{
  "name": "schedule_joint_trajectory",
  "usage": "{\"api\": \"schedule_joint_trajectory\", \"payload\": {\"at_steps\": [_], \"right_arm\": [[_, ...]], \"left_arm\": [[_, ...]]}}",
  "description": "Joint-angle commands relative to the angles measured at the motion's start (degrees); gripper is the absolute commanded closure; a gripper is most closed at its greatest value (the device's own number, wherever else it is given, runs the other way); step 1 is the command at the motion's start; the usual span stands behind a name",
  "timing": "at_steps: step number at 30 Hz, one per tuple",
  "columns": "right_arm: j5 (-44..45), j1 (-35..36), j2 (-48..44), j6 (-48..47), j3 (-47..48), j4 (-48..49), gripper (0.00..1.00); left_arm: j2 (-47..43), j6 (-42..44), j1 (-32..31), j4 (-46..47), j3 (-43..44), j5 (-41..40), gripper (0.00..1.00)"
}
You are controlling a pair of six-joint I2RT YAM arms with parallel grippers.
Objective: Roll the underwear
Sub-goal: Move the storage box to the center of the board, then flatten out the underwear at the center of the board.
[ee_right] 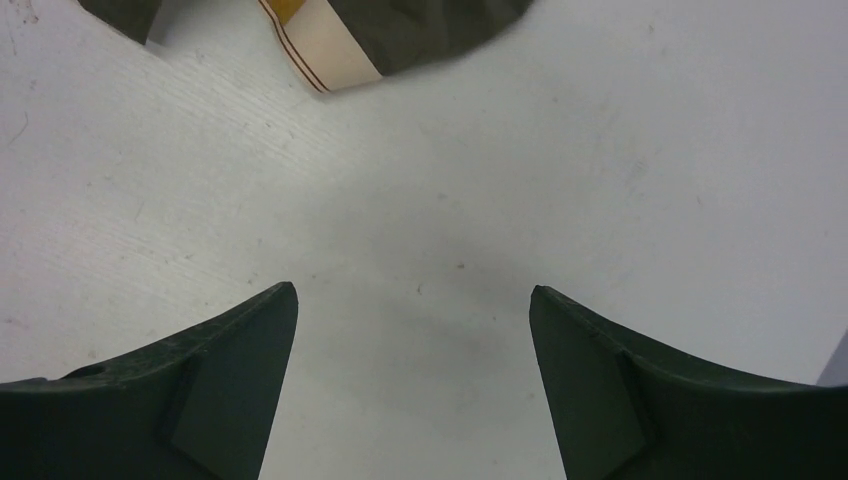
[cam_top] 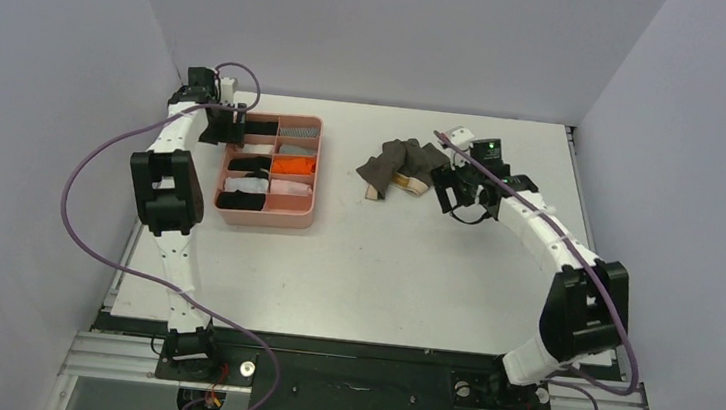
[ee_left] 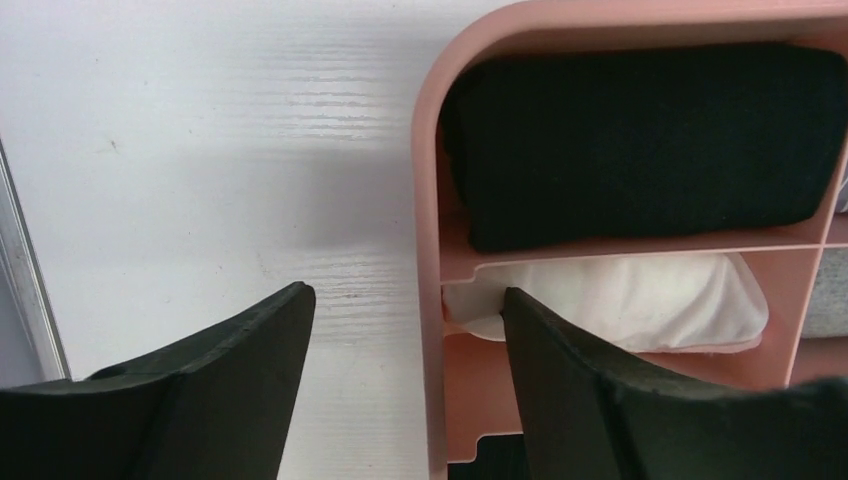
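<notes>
The underwear (cam_top: 401,166), dark grey-brown cloth with a beige waistband, lies crumpled on the white table right of the pink tray. Its edge and waistband (ee_right: 330,50) show at the top of the right wrist view. My right gripper (cam_top: 445,193) hovers just right of it, open (ee_right: 412,290), with only bare table between the fingers. My left gripper (cam_top: 223,129) is at the tray's far left corner. It is open (ee_left: 407,292) and straddles the tray's wall (ee_left: 430,200), one finger over the table and one finger inside the tray, gripping nothing.
The pink tray (cam_top: 262,219) has several compartments holding rolled cloths: black (ee_left: 640,140), white (ee_left: 640,300), orange (cam_top: 293,165), pink and grey striped. White walls close in the table on the left, back and right.
</notes>
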Motion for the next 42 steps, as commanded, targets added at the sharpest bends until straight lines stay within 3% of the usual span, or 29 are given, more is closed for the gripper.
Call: {"api": "schedule_joint_trajectory", "payload": {"at_steps": [1, 4, 6, 15, 22, 24, 26, 29, 31, 35, 42], "right_arm": [[2.5, 4.5, 7.8, -1.0, 8.1, 3.5, 0.19], [3.1, 8.6, 13.5, -0.5, 13.7, 3.6, 0.20], [3.1, 11.0, 17.0, 0.3, 17.0, 3.4, 0.21], [0.8, 14.6, 31.3, 8.3, 27.8, 3.4, 0.29], [-2.6, 14.5, 38.2, 11.1, 31.7, 4.3, 0.33], [-4.1, 14.5, 39.7, 11.7, 33.5, 4.4, 0.42], [-6.1, 14.4, 40.4, 12.1, 35.2, 3.5, 0.59], [-9.5, 14.4, 39.0, 11.4, 36.2, 1.4, 0.88], [-10.6, 14.3, 36.7, 10.0, 35.9, -0.8, 1.00], [-15.5, 13.4, 29.5, 5.2, 33.5, -8.6, 1.00], [-22.7, 11.2, 14.6, -4.3, 22.4, -21.0, 1.00]], "left_arm": [[-3.2, -0.5, 0.4, 0.3, 1.9, 1.0, 0.26], [-7.1, -0.9, 0.5, 1.1, 0.6, 1.4, 0.14], [-10.5, -1.2, 0.5, 1.9, -1.5, 1.4, 0.11], [-31.1, -1.3, 0.4, 9.6, -21.1, 2.9, 0.09], [-40.9, -1.6, 0.3, 10.7, -30.6, 6.9, 0.09], [-42.6, -1.9, 0.3, 10.6, -32.0, 8.5, 0.09], [-44.2, -2.0, 0.2, 10.5, -33.2, 10.5, 0.09], [-46.9, -0.4, -0.7, 10.6, -35.1, 13.0, 0.08], [-48.8, 1.3, -1.8, 11.7, -37.0, 14.6, 0.09], [-53.1, 6.7, -5.8, 15.3, -42.2, 16.2, 0.08], [-59.4, 18.0, -22.4, 25.9, -54.6, 13.9, 0.07]]}}
